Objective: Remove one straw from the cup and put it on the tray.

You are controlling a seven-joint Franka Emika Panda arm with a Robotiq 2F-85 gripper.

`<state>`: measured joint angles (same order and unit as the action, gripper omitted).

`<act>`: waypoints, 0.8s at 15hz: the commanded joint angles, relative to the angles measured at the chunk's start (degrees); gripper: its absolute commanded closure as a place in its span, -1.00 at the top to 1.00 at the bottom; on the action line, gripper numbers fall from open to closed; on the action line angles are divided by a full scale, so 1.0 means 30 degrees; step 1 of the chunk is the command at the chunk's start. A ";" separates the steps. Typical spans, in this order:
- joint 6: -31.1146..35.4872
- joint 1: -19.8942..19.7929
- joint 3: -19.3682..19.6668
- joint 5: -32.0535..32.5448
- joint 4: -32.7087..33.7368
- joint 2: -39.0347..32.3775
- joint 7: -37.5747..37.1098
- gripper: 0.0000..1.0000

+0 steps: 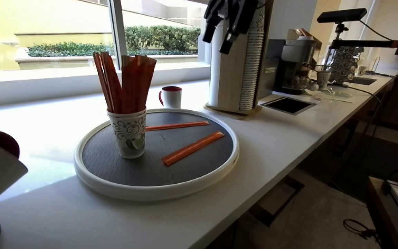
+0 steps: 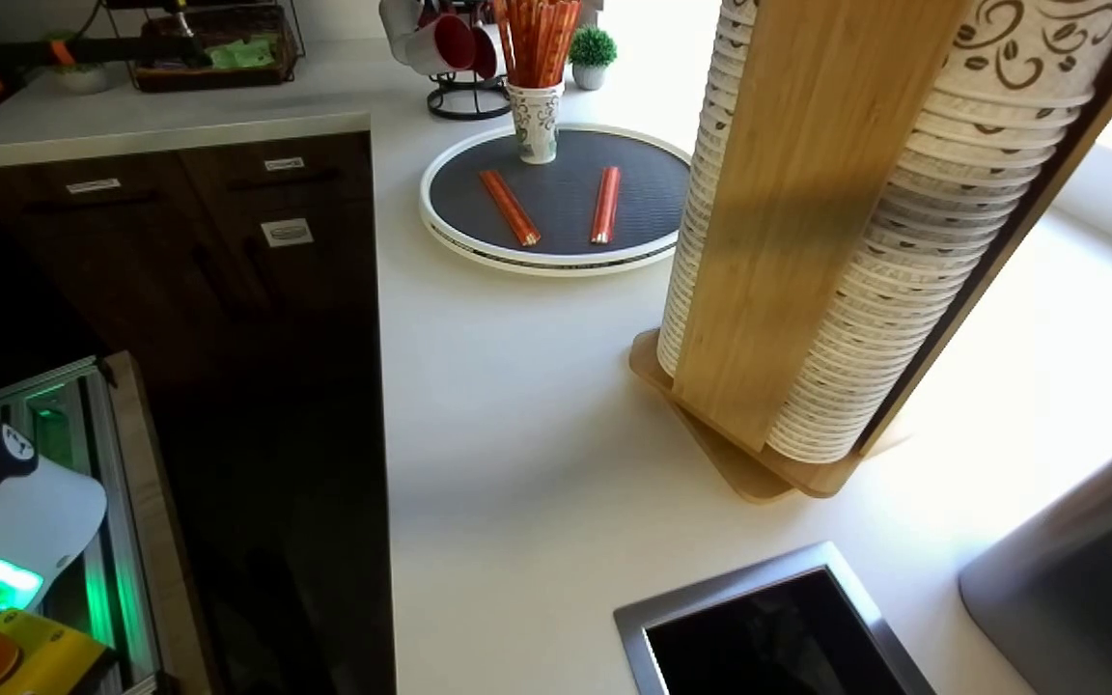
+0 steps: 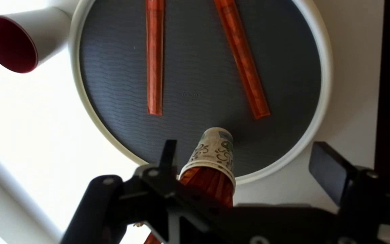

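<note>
White paper cup point(image 1: 129, 136) stands lower than the wide-spread gripper point(image 1: 216, 42), apart from it.

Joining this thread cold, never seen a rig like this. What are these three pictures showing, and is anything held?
The machine is one robot arm ending in a black gripper. Two pictures come from cameras outside the robot; the third looks out from its wrist, so the gripper's fingers show large there.

On the white counter sits a round, dark grey tray with an off-white rim. A patterned paper cup stands on it, holding a bunch of orange-red straws; two loose straws lie on the tray too. Nearby is a wooden holder stacked with cups.

Nothing is held: the gripper is open.
</note>
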<state>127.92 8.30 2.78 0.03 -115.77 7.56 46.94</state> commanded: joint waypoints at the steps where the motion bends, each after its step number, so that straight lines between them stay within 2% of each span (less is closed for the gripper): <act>1: -0.2035 -0.0193 -0.0492 -0.1247 0.2971 -0.1967 0.3168 1.00; 2: -0.2283 -0.0267 -0.0632 -0.1724 0.3418 -0.2233 0.3944 1.00; 3: -0.2183 -0.0411 -0.0784 -0.2295 0.3682 -0.2439 0.3244 1.00; 4: -0.1420 -0.0587 -0.0972 -0.1341 0.2572 -0.1655 0.2629 1.00; 11: -0.1514 -0.0702 -0.1124 -0.1828 0.3418 -0.2351 0.2747 1.00; 12: -0.1243 -0.0667 -0.1214 -0.2349 0.3552 -0.2504 0.3470 1.00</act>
<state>123.59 7.62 0.84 -5.45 -105.69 0.55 55.21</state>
